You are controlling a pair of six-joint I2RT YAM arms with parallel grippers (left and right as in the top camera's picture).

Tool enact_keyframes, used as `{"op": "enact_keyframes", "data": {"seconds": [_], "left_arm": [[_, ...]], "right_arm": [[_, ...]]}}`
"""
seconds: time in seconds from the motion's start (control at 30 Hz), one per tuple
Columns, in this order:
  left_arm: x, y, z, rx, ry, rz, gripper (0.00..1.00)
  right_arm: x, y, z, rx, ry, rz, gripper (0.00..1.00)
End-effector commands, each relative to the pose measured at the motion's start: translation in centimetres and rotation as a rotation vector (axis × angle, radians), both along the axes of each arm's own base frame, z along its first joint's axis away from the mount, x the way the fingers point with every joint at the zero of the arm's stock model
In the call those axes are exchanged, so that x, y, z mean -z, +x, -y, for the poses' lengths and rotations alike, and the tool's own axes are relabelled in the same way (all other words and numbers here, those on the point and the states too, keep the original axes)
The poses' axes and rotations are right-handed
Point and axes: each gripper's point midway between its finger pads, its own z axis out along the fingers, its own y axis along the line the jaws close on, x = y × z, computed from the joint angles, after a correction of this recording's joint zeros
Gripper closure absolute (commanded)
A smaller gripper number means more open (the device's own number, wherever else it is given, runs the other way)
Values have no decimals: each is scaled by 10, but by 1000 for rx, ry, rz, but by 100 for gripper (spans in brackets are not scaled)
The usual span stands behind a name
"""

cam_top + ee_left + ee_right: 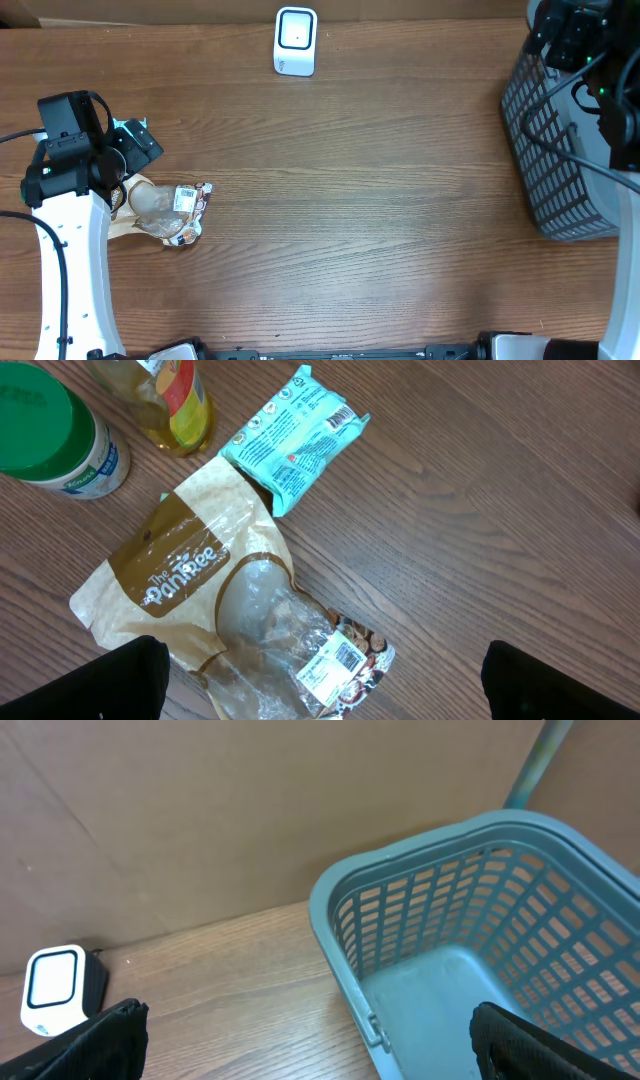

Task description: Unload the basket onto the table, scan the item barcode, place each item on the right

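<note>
brown wood-grain counter [380, 200] fills every view, with a plain brown board [200, 820] behind it in the right wrist view. the bag [170, 575], tan with a clear window, lies flat at the counter's left side, right under the left pincer [337, 680]. that pincer's jaws stand wide apart and hold nothing. only its two dark fingertips show, at the bottom corners of its own camera. a white label [330, 665] with a barcode faces up on the bag's crumpled clear end. the brown patterned print on the bag, beside the label, is hard to make out.

a teal packet [295, 435] lies just beyond the bag. its corner meets the bag's top edge, touching or overlapping, i cannot tell which. further left, a green-lidded jar [45, 420] and a bottle [180, 410] of yellowish liquid are both cut off by the frame edge. from overhead the left arm [75, 240] covers the bag's left end.

the scanner [295, 40], small and white, stands at the far edge, mid-counter, well apart from the bag, with bare wood between them.

the right pincer [322, 1045] hangs at the far right, jaws fully spread and empty, beside the basket [480, 970]. that slatted grey-blue basket shows a smooth floor and is cut off at the right edge overhead, where the right arm crosses it.
</note>
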Motion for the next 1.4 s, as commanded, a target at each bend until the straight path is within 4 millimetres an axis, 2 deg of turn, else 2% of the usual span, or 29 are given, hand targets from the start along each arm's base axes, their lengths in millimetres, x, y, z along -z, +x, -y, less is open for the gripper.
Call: {"op": "enact_keyframes", "data": {"seconds": [0.0, 0.37, 0.63, 0.73, 0.8, 0.93, 1.03, 1.17, 1.37], "left_arm": [[-1, -1, -4, -4, 16, -1, 0], [-1, -1, -4, -4, 16, -1, 0], [-1, -1, -4, -4, 16, -1, 0], [-1, -1, -4, -4, 16, -1, 0], [-1, -1, -4, -4, 16, -1, 0], [-2, -1, -4, -4, 16, -1, 0], [-1, -1, -4, -4, 16, -1, 1], [-1, -1, -4, -4, 16, -1, 0], [-1, -1, -4, -4, 16, -1, 0]], "right_arm": [[-32, -24, 0, 7, -3, 89, 0], [-81, -81, -2, 7, -7, 241, 0], [-120, -141, -4, 7, -10, 386, 0], [-130, -161, -4, 7, -11, 431, 0], [-133, -168, -4, 7, -12, 446, 0], [-132, -168, -4, 7, -12, 444, 0], [-123, -168, -4, 7, -11, 407, 0], [-102, -162, -4, 7, -9, 316, 0], [-60, -175, -5, 7, -5, 140, 0]]}}
